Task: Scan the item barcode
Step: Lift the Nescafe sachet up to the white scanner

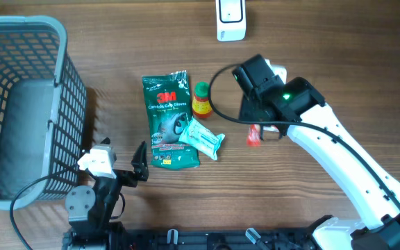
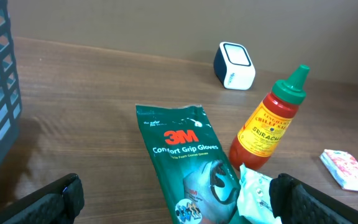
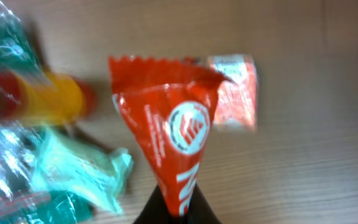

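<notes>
- One red packet (image 3: 179,134) is your item: your right gripper (image 3: 176,213) has its jaws closed tight on the packet's lower tip, to the right of the sriracha bottle (image 1: 201,99).
- Your left gripper (image 2: 179,204) stands wide and holds nothing, raised beside the gloves pack (image 1: 167,118); it need not join in.
- The scanner (image 1: 231,19) sits at the far edge of the table (image 1: 339,55), well apart from the packet, so carry the packet over to it.
- No barcode shows on the logo face turned to your wrist camera. It is probably on the other side, so present that side to the scanner's window.
- Hold the wrapper flat and steady, since it looks crinkly.
- Ignore the other small packet (image 2: 348,169) lying on the table.
</notes>
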`<state>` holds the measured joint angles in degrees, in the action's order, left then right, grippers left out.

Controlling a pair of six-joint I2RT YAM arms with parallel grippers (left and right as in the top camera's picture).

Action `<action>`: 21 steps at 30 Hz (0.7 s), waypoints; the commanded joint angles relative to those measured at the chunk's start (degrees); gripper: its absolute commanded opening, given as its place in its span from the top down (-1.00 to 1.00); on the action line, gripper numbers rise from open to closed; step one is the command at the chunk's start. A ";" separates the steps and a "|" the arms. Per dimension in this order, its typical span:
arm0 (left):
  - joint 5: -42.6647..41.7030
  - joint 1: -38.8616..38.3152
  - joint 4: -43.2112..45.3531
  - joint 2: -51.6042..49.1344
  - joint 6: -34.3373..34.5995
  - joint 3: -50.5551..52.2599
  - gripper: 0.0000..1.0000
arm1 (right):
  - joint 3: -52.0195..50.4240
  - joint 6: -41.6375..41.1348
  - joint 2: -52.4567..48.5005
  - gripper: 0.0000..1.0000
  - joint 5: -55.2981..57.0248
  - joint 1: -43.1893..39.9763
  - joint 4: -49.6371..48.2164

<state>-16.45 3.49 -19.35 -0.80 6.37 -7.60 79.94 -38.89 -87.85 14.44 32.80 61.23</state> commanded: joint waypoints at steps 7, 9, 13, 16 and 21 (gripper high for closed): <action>-0.68 -0.26 0.17 0.42 0.33 0.26 -1.00 | 0.20 57.64 -7.63 0.91 5.01 -0.70 -45.42; -0.68 -0.26 0.17 0.42 0.33 0.26 -1.00 | 0.20 65.55 -11.45 0.91 5.03 -1.46 -54.36; -0.68 -0.26 0.17 0.42 0.33 0.26 -1.00 | 1.14 75.89 -20.85 0.91 4.98 -5.42 -68.94; -0.68 -0.26 0.17 0.42 0.33 0.26 -1.00 | 9.01 80.94 -29.81 0.91 -0.37 -9.42 -72.13; -0.68 -0.26 0.15 0.42 0.33 0.26 -1.00 | 28.65 80.15 -44.70 0.91 -10.99 -13.64 -69.57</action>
<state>-16.43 3.49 -19.31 -0.80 6.37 -7.57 99.44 39.81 -127.28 11.25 20.18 -9.32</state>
